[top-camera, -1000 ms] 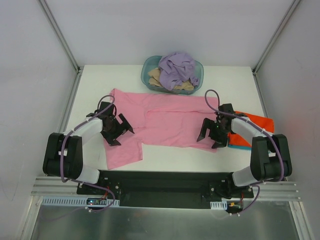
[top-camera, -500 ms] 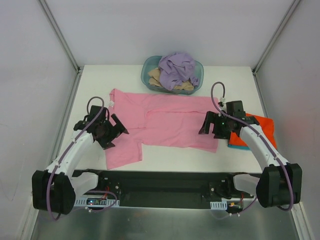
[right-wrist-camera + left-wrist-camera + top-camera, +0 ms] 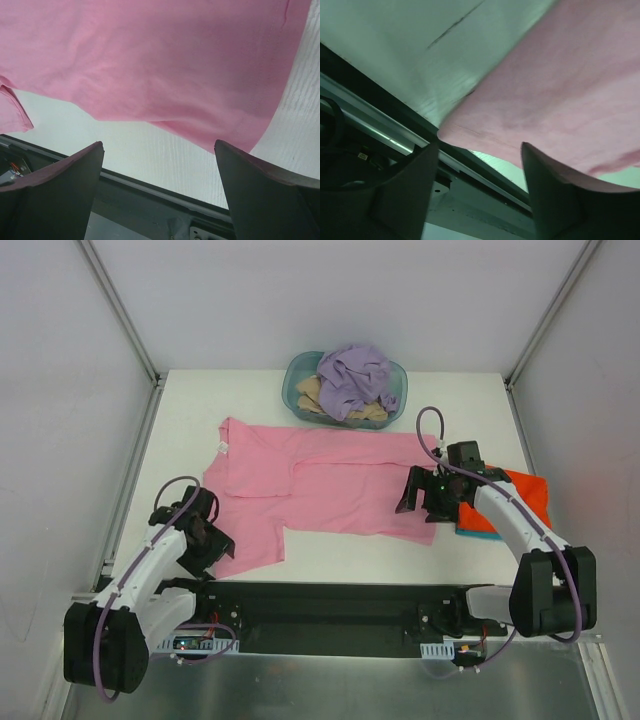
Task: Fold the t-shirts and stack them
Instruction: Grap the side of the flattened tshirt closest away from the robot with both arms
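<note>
- The left arm is swinging back from the far-left part of the pink t-shirt [image 3: 320, 485] toward the table's [image 3: 180, 410] near edge, and the left gripper [image 3: 208, 543] is now sitting at the shirt's near-left corner.
- Its fingers are drawing narrower than a second ago, though in the left wrist view they are still standing apart, with the pink hem [image 3: 560, 85] lying just beyond the tips and nothing pinched yet.
- The right gripper [image 3: 415, 495] is staying wide open, shifting only slightly, and hovering over the shirt's right edge; the right wrist view is showing pink cloth [image 3: 150, 55] spreading ahead of both fingers.
- The pink shirt is lying flat mid-table between the two grippers, unmoved.
- Its long axis is running left to right, with a flap at the left end reaching toward the near edge and a small white label [image 3: 222, 447] at the far-left corner.
- An orange-red shirt [image 3: 525, 490] is resting folded on a teal shirt [image 3: 475, 532] just right of the right gripper.
- A lavender shirt [image 3: 355, 375] and a tan shirt [image 3: 310, 392] are sitting bunched in the basket [image 3: 295, 380] at the far edge.
</note>
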`<state>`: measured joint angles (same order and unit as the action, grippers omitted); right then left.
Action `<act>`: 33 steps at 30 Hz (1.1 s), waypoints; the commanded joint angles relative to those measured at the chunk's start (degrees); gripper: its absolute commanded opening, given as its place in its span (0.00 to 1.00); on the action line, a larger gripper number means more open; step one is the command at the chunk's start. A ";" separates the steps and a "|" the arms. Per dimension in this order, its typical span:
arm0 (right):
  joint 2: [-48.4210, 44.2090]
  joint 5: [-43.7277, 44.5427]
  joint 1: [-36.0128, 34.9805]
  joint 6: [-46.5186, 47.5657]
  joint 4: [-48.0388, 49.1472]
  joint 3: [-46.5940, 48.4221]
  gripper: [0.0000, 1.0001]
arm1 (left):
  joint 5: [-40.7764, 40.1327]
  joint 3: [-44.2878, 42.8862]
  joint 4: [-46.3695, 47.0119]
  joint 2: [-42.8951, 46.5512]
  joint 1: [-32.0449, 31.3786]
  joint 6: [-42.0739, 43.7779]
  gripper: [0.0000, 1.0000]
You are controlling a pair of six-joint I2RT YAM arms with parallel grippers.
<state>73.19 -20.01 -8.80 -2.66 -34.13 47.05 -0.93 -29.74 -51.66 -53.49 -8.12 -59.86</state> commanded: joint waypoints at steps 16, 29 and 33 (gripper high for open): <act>0.55 1.20 0.36 0.99 -1.55 2.00 0.97 | -5.57 2.67 2.08 -8.46 0.56 -2.55 0.29; -10.25 10.77 0.01 -9.54 -6.12 -5.56 0.97 | -4.35 -1.02 4.28 -6.19 0.56 1.76 0.00; -11.66 12.36 -0.43 -13.25 -4.90 -8.89 0.99 | -4.08 -2.34 4.37 -4.08 0.56 4.04 0.00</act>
<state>63.37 -11.31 -8.78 -9.93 -37.95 40.66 -3.73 -29.36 -47.00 -59.77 -8.14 -58.70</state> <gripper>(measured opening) 0.983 0.014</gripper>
